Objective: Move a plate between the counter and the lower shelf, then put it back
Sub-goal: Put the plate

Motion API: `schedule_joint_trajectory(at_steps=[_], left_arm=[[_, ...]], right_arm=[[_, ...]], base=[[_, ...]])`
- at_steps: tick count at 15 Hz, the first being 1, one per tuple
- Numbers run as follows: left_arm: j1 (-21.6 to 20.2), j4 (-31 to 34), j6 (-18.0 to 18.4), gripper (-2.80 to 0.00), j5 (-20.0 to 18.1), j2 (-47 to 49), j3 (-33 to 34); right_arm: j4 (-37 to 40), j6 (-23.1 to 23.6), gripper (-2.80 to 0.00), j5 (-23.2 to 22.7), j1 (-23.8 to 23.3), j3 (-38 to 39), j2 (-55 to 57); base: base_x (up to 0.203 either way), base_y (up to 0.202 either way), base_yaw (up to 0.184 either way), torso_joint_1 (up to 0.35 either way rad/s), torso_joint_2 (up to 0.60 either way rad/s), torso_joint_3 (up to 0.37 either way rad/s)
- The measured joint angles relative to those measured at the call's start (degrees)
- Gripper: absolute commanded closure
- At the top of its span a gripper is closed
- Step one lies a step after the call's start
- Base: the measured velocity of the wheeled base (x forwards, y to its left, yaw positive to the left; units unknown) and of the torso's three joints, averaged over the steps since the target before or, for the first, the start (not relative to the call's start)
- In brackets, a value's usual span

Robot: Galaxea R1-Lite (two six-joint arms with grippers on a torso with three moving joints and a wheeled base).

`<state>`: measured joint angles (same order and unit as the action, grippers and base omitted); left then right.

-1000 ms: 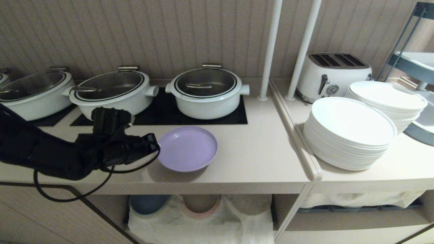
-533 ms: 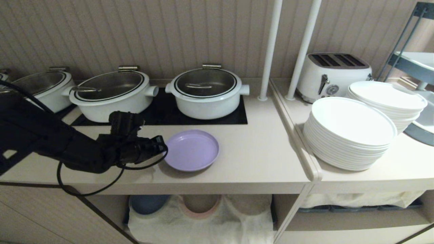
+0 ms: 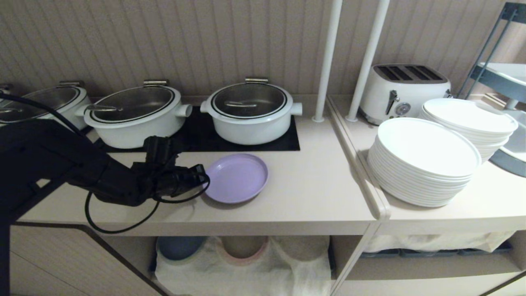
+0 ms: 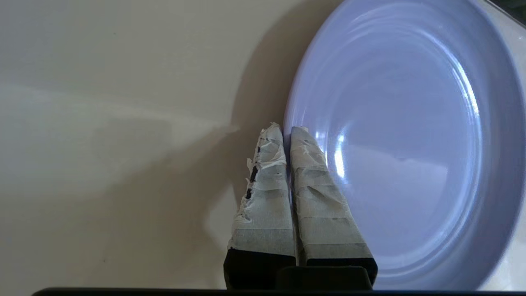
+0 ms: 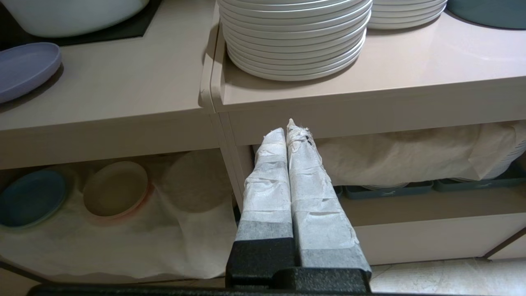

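Observation:
The lavender plate (image 3: 238,177) is over the beige counter (image 3: 304,201), just in front of the black hob panel. A narrow shadow shows under its near edge. My left gripper (image 3: 204,180) is shut on the plate's left rim. In the left wrist view one taped finger lies outside the rim and the other inside the plate (image 4: 402,144), with the left gripper (image 4: 286,129) closed tight. The lower shelf (image 3: 246,267) with its white cloth lies below the counter. My right gripper (image 5: 289,127) hangs shut and empty before the cabinet divider, outside the head view.
Three white pots stand along the back; the nearest pot (image 3: 250,113) is right behind the plate. Two stacks of white plates (image 3: 423,160) and a toaster (image 3: 404,92) occupy the right top. Two white poles (image 3: 326,61) rise between. Blue plates (image 3: 178,246) and beige-pink plates (image 3: 242,248) sit in the lower shelf.
My left arm has carried the plate a little to the right and towards the hob, and lower towards the counter. The grip stayed shut.

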<state>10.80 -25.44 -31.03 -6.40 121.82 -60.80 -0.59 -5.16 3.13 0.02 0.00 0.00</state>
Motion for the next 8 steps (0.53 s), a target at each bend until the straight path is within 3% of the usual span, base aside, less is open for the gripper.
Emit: schedule_joint_trajectory(at_steps=[3, 4, 8], left_arm=[[0.4, 0.0, -0.1, 0.0, 0.0, 0.3, -0.1], [0.4, 0.0, 0.0, -2.8, 0.1, 0.3, -0.1], [0.5, 0.1, 0.0, -2.8, 1.1, 0.4, -0.4]], right_arm=[[0.0, 0.0, 0.0, 0.0, 0.0, 0.0, 0.0], [0.0, 0.0, 0.0, 0.0, 0.0, 0.0, 0.0], [0.0, 0.0, 0.0, 0.0, 0.0, 0.0, 0.0]], base=[[0.0, 0.0, 0.0, 0.0, 0.0, 0.0], [0.0, 0.0, 0.0, 0.0, 0.0, 0.0], [0.0, 0.0, 0.0, 0.0, 0.0, 0.0]])
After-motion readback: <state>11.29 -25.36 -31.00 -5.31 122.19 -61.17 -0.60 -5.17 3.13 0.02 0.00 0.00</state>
